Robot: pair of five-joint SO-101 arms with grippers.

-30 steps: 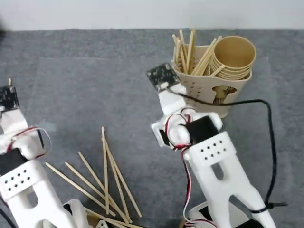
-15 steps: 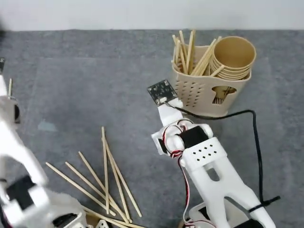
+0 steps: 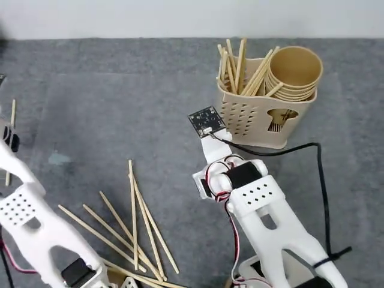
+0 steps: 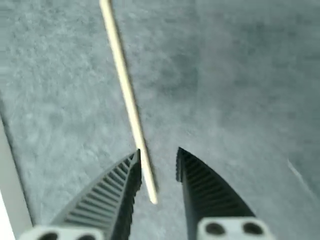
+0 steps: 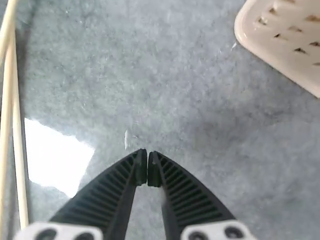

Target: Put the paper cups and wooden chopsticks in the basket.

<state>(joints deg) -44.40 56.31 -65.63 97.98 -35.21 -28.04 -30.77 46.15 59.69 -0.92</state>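
**Inspector:** State of the basket?

**Recorder:** The basket (image 3: 264, 120) stands upright at the far right of the table (image 3: 120, 102). A nested stack of paper cups (image 3: 295, 69) sits in its right-hand part. A bundle of chopsticks (image 3: 235, 60) stands tilted in its left-hand part, with a few leaning across toward the cups.

**Inspector:** Items outside the basket?

**Recorder:** Several loose chopsticks (image 3: 135, 222) lie fanned and overlapping on the table near the front edge, between the two arms. One single chopstick (image 3: 12, 114) lies well apart from them at the left edge, beside the left arm (image 3: 24, 210).

**Inspector:** Left end effector?

**Recorder:** The left end effector (image 4: 158, 151) has its jaws parted and grips nothing. It hangs low over the single chopstick, whose end lies in the gap close to one finger. I cannot tell whether they touch.

**Inspector:** Right end effector?

**Recorder:** The right end effector (image 5: 148, 157) has its fingers pressed together with nothing between them. It sits above bare table, near a corner of the basket. The right arm (image 3: 252, 198) stands just in front of the basket.
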